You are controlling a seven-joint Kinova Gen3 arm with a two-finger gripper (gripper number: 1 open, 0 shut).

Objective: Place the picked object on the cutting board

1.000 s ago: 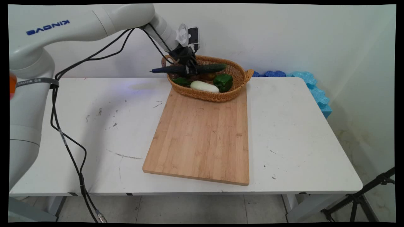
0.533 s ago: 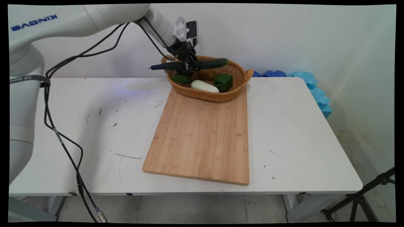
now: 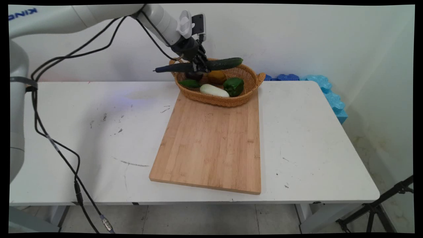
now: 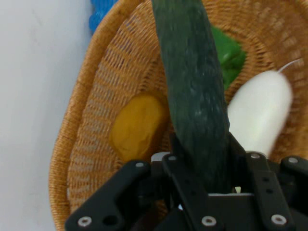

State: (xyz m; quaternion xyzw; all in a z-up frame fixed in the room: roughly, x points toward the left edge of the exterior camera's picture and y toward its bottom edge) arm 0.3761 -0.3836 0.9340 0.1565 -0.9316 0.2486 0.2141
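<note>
Cucumber point(image 3: 216, 64) | claw-gripped point(image 3: 197, 66) mid-length | near-level, lengthwise over basket point(image 3: 243, 96)

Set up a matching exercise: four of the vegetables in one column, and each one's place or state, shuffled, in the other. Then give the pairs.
Things:
1. cucumber
2. white vegetable
3. green pepper
4. yellow-brown vegetable

Places or states:
A. lying in the basket at its near side, between two green things
B. clamped in the gripper, above the basket
C. in the basket, under the raised cucumber
D. in the basket, on its right side

Pairs: 1-B, 2-A, 3-D, 4-C
</note>
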